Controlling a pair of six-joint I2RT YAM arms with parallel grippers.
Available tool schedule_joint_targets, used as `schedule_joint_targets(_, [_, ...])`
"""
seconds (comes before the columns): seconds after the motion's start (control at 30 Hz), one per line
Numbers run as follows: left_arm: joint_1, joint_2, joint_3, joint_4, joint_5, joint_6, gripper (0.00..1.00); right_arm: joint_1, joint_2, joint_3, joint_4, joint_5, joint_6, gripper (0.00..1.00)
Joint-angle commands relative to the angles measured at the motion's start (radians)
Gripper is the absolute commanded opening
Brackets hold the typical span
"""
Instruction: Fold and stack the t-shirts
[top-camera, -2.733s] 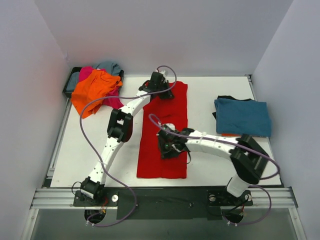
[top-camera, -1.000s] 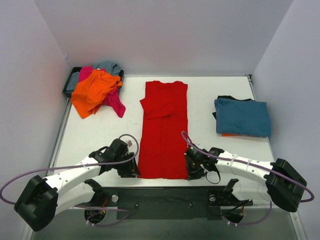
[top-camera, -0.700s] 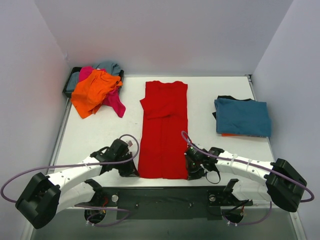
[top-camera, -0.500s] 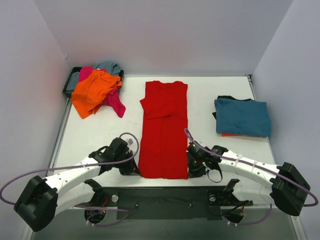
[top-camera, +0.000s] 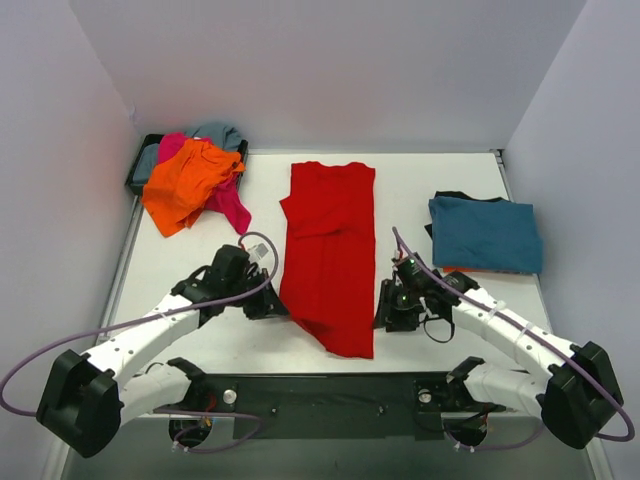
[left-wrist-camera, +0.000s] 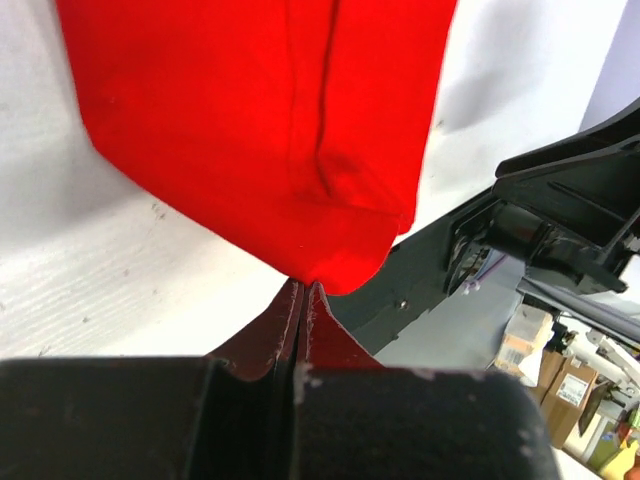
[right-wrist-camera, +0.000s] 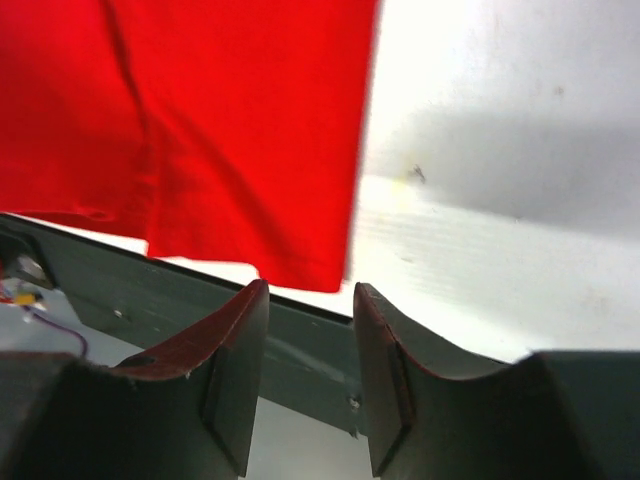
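Nearest the arm bases, the left claw (left-wrist-camera: 302, 288) is closed fully, its two fingers pressed together on the near-left corner of the red t-shirt (top-camera: 330, 250). The left wrist view shows this pinch; the top view also shows the fingertips meeting that corner. The right claw (right-wrist-camera: 308, 300) stands partly open and holds nothing. The right wrist view shows the gap between its fingers and the near-right corner of the red cloth lying just ahead of that gap, ungripped. The top view shows only that this claw sits just beside the shirt's right edge. Only the top view shows the remaining items. Count: two arms, two claws, one red t-shirt and one table (top-camera: 450, 185). The red t-shirt lies mid-table as a narrow strip. Its long axis runs from the near edge to the far edge, and its near edge slants because the left corner is drawn inward. To the right, well apart, is one stack with a teal t-shirt (top-camera: 485, 235) on top. A black t-shirt (top-camera: 455, 196) and an orange edge (top-camera: 458, 269) show beneath it. At the far left corner, one heap shows an orange t-shirt (top-camera: 185, 180), a magenta t-shirt (top-camera: 232, 208) and a grey-blue t-shirt (top-camera: 218, 132), over a black bin (top-camera: 137, 172).
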Motion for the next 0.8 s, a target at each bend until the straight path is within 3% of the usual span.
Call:
schedule_joint_targets(0.0, [-0.017,-0.052,-0.075,0.003,0.042,-0.009,0.00,0.002,-0.033,-0.119,-0.027,-0.067,0.030,0.36])
schedule_joint_targets(0.13, [-0.055,-0.083,-0.167,-0.028,0.036,-0.026,0.00,0.014,-0.050,-0.228,0.055,-0.116,0.091,0.35])
schedule_joint_targets(0.27, [-0.092,-0.124,-0.225,-0.046,0.016,-0.050,0.00,0.064,-0.013,-0.234,0.099,-0.107,0.125,0.33])
schedule_joint_targets(0.53, [-0.187,-0.061,-0.206,-0.098,-0.093,-0.063,0.00,0.109,0.054,-0.208,0.164,-0.084,0.156,0.33])
schedule_joint_targets(0.77, [-0.195,-0.072,-0.204,-0.107,-0.111,-0.064,0.00,0.111,0.091,-0.211,0.173,-0.041,0.168,0.32])
